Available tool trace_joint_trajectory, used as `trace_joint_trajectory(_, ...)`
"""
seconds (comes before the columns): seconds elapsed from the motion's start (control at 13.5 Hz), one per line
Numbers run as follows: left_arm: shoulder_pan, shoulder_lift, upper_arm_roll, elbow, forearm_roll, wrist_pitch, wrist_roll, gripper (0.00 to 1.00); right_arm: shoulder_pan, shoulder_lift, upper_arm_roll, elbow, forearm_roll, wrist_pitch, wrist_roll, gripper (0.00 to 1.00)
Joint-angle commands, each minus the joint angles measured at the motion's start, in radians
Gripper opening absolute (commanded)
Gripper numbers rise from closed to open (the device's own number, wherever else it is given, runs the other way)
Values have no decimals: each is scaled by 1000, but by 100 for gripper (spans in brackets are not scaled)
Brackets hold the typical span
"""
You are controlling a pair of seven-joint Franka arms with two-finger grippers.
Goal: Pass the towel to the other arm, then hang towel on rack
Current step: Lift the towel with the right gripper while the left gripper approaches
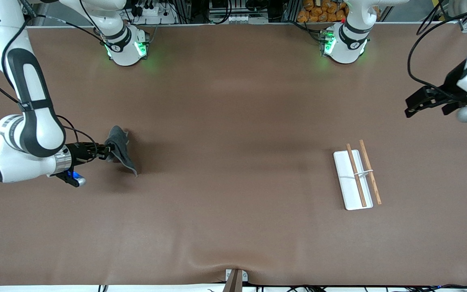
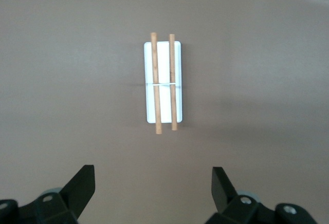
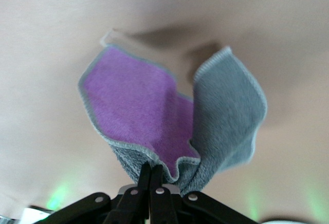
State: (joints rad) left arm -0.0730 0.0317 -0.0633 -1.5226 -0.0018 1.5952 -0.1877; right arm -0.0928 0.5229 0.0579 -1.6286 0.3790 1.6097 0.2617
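Observation:
The dark grey towel [image 1: 121, 149] hangs from my right gripper [image 1: 110, 152], which is shut on its edge, over the right arm's end of the table. In the right wrist view the towel [image 3: 221, 111] spreads in two flaps, one showing its lilac-purple side, and my right gripper [image 3: 157, 171] pinches it with its fingers pressed together. The rack [image 1: 349, 182], a white base with two brown rods, lies toward the left arm's end. My left gripper [image 1: 424, 108] is open and empty, up in the air near that table end. In the left wrist view my left gripper [image 2: 154, 179] looks down on the rack [image 2: 163, 100].
The brown table [image 1: 233, 134] stretches wide between the towel and the rack. Both arm bases [image 1: 126, 46] stand along the table's farthest edge. A small bracket [image 1: 235, 278] sits at the table's nearest edge.

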Motion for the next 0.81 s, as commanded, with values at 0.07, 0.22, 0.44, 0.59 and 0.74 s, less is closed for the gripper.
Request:
trace_joint_trajectory(0.07,-59,10,-4,5,-20,14,-74,100,140,-3,16,131,122,-50,343,0)
trace_joint_trajectory(0.22,-97,49,-7,31,-68,14,-168,100,203,-1,16,203,214,-47,500,0)
trace_joint_trajectory(0.44,-175,121,-9,74,-98,41,-393,100,330,3,14,294,302,37,762,0)
trace_joint_trajectory(0.59,-179,161,-9,76,-192,87,-513,100,404,3,14,338,372,134,914,0)
trace_joint_trajectory(0.74,-179,201,-9,76,-297,146,-549,100,471,3,16,372,396,229,1019,0)
